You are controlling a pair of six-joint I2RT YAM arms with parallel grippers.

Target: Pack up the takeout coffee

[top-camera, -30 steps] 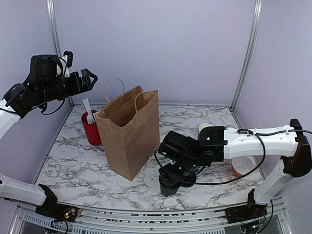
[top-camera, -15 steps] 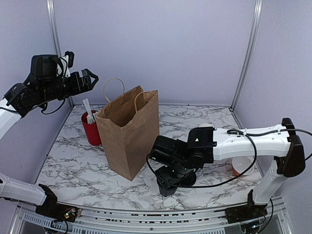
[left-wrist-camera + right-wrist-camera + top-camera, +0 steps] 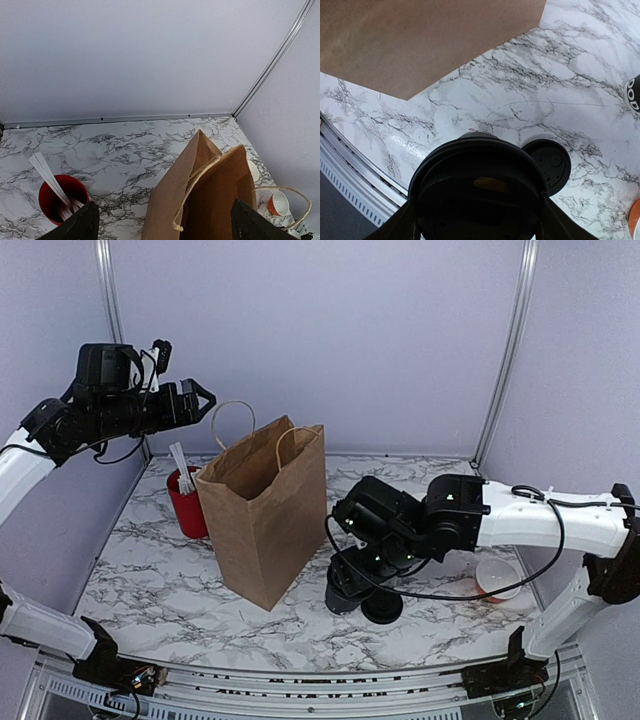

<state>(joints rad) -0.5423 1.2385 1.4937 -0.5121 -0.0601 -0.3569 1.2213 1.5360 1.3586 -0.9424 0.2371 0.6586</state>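
The takeout coffee (image 3: 341, 592) is a small black cup with a black lid on top. My right gripper (image 3: 352, 572) is shut on it just right of the brown paper bag (image 3: 265, 510). The cup's lidded top (image 3: 477, 185) fills the right wrist view between my fingers (image 3: 395, 226). Whether its base touches the marble I cannot tell. My left gripper (image 3: 198, 400) hangs open and empty, high above the bag's left side. The bag's open mouth (image 3: 215, 195) shows in the left wrist view between the left gripper's (image 3: 167, 225) black tips.
A loose flat black lid (image 3: 382, 608) (image 3: 546, 163) lies beside the held cup. A red holder (image 3: 186, 502) (image 3: 62, 197) with white sticks stands left of the bag. An orange bowl (image 3: 497, 580) (image 3: 278, 202) sits at the right. The metal front rail (image 3: 350, 165) runs close by.
My right arm has moved with the cup, which is now by the bag, though whether it has left the table I cannot tell. My left arm has shifted right, toward the bag's top.
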